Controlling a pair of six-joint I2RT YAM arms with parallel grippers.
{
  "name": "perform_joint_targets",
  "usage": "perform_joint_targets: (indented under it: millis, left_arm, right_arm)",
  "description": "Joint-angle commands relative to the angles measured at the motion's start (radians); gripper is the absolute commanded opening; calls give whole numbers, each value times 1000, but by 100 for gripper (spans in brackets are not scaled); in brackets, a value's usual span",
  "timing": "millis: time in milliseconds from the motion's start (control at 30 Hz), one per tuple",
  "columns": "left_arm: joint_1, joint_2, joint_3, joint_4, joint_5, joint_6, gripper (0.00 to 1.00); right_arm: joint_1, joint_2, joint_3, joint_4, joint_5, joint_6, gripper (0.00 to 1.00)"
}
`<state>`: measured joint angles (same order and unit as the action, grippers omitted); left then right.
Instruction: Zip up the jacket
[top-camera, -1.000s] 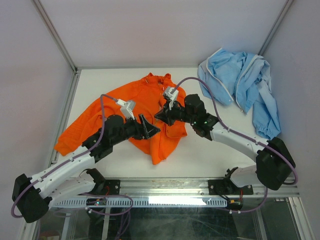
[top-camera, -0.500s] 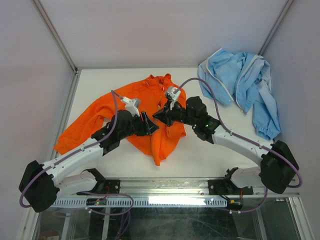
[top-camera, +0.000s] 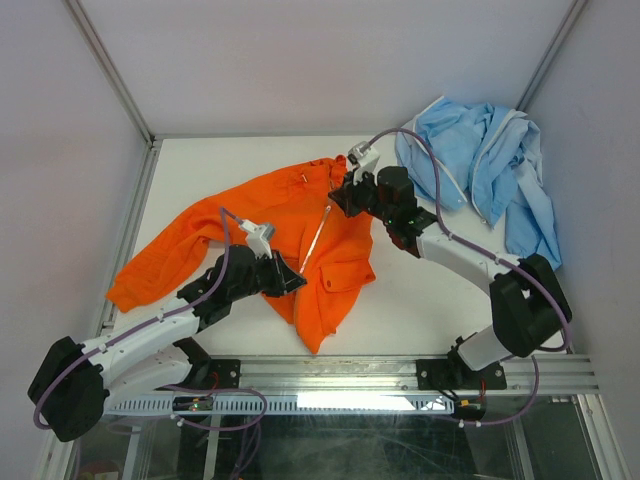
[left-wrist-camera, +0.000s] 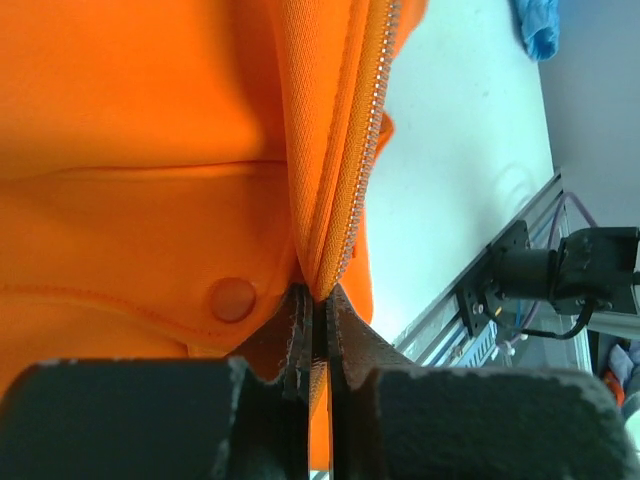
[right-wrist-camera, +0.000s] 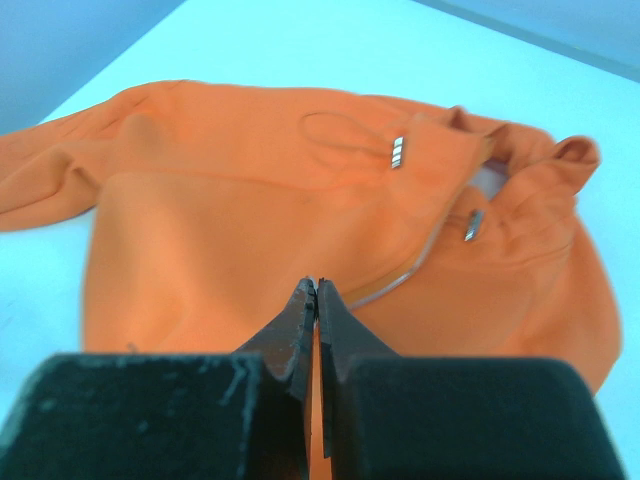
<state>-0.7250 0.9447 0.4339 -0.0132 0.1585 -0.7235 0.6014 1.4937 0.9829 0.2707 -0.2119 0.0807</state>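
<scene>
The zipper (left-wrist-camera: 362, 150) is best pulled straight toward the collar, with the hem held taut. The zipper edge is pinched in the closed left gripper (top-camera: 296, 281); the right gripper (top-camera: 340, 200) is shut, probably on the slider. The orange jacket (top-camera: 240, 215) is spread, rumpled, at the middle of the table (top-camera: 420, 295).

Light blue garment (top-camera: 497, 150) crumpled at table's (top-camera: 430, 312) far-right corner.
</scene>
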Motion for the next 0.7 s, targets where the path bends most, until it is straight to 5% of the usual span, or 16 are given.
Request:
perform_joint_targets:
  millis: [0,267,667]
  left_arm:
    - [-11,-63,-74,-108,81,-70,0]
    - [-9,-124,9,-318,-106,-55,0]
    - [120,-39,481,-626,-425,286,0]
  right_arm:
    - [-101,84,131,102,121,-13,0]
    - [-341,116,173,126,148,74,0]
    - [-566,-256,-61,51,194,81,0]
